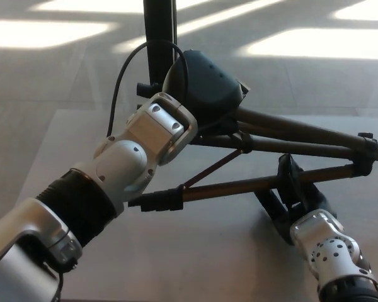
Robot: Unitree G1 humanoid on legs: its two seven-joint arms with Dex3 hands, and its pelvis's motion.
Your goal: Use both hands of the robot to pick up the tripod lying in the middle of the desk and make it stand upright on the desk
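The black tripod [290, 146] hangs tilted over the grey desk [195, 264]. A separate black post beyond the desk rises out of the top of the head view, and the tripod's three legs come together toward the right. My left hand [205, 82] grips it at the left, where the legs stand apart, with its fingers hidden behind the back of the hand. A thin brace [211, 168] links an upper leg to the lowest leg [233, 186]. My right hand [290, 192] sits at the lower right, its fingers over that leg and its thumb under it, closed around the tube.
The desk's far edge runs behind the tripod, with grey floor and bright sun patches [315, 41] beyond. A black cable [123, 75] loops from my left wrist. Leg clamps [364, 154] stick out at the right edge.
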